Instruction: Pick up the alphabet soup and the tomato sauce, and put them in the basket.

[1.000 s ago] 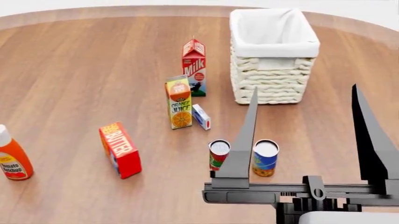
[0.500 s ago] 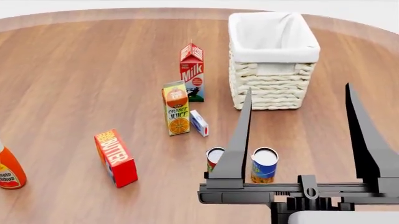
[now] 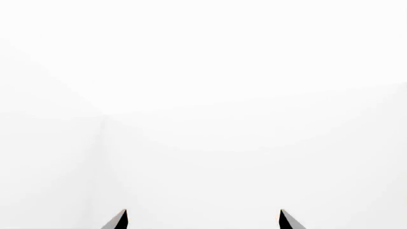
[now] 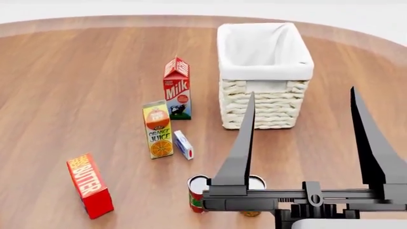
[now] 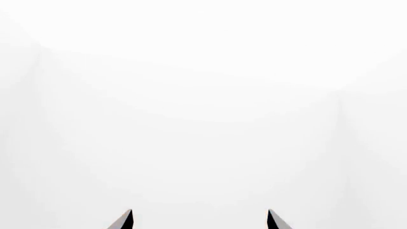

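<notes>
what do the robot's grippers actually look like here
In the head view, the one gripper shown has two long, flat, dark grey fingers tapering to points, on a dark crossbar with a round pivot above a pale grey block. Both wrist views show only black pointed fingertips. No cables or markings.

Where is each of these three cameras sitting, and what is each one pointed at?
Head view: on the robot's head, looking down over the table, basket and tomato sauce; wide-open jaws, apparently the right arm's, fill the foreground.
Left wrist view: on the left arm, facing blank white; only two dark jaw tips show, set apart.
Right wrist view: on the right arm, also facing blank white, tips apart.
Shared: both wrist views show only white.
</notes>
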You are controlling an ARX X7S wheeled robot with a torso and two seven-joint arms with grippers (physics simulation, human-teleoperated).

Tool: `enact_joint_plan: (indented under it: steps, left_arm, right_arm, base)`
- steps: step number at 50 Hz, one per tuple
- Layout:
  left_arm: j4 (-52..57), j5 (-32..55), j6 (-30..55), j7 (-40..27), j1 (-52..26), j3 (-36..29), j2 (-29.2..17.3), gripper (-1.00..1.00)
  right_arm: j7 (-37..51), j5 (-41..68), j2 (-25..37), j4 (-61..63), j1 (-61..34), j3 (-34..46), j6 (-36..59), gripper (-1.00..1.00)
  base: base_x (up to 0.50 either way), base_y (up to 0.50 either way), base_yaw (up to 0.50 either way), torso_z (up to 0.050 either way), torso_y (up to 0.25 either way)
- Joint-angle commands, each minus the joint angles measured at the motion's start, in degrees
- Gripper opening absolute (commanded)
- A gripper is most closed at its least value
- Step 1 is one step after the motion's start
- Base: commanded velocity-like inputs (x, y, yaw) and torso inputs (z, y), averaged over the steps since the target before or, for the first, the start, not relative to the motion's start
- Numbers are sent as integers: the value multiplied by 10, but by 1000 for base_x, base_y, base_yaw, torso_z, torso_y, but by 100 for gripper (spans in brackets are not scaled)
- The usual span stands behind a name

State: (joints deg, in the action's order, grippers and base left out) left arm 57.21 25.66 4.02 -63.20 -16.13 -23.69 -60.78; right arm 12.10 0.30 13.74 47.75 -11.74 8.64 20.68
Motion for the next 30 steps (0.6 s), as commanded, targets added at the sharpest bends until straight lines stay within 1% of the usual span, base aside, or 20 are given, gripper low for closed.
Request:
enact_joint_plan:
  steps: [1,4,7,10,12,14,15,18,19,21,23,24,25,30]
  left_arm:
    - [-2,-3,-5,-3,3,-3,-3,100]
    - [-4,-2,-7,-3,3,-2,-4,100]
    - [-3,-3,-7,-4,4,-3,-5,100]
    - [-5,-5,-10,-4,6,-4,-5,100]
    - [-6,-6,-12,-4,7,-5,-6,100]
    - [-8,-7,-15,-4,8,-5,-6,100]
    - [-8,-6,-14,-4,7,-5,-6,100]
    - [-6,-5,-11,-4,5,-6,-5,100]
    - [-5,-4,-10,-4,3,-7,-5,100]
    - [-5,-5,-10,-5,4,-7,-5,100]
    - [-8,-9,-16,-5,10,-8,-6,100]
    - [-8,-9,-17,-5,10,-8,-6,100]
    - [-6,-4,-11,-6,5,-7,-6,100]
    - [-7,-4,-9,-4,1,-10,-4,100]
  right_arm:
    - [5,-5,5,8,-10,8,15,100]
    - [6,-10,7,15,-19,12,30,100]
    - [13,-14,10,-11,8,15,-22,100]
    - [8,-8,9,12,-17,13,26,100]
    - [14,-10,10,-6,4,14,-13,100]
    - [14,-11,11,-4,1,15,-8,100]
    - [11,-8,10,8,-13,14,19,100]
    - [18,-14,13,-11,8,18,-20,100]
    - [16,-10,12,-1,-3,17,1,100]
    - [19,-11,13,-12,8,18,-20,100]
    - [16,-8,13,4,-8,17,12,100]
    - [17,-8,13,5,-9,18,13,100]
    - [21,-12,15,-10,7,20,-18,100]
    - [23,-10,16,-10,6,20,-18,100]
  base:
    - [234,-23,0,0,0]
    - [238,0,0,0,0]
    - [236,0,0,0,0]
    - [241,0,0,0,0]
    - [236,0,0,0,0]
    - [238,0,0,0,0]
    - [242,0,0,0,0]
    - [237,0,0,0,0]
    - [234,0,0,0,0]
    - [242,0,0,0,0]
    - [236,0,0,0,0]
    - [234,0,0,0,0]
    - [234,0,0,0,0]
    - [235,0,0,0,0]
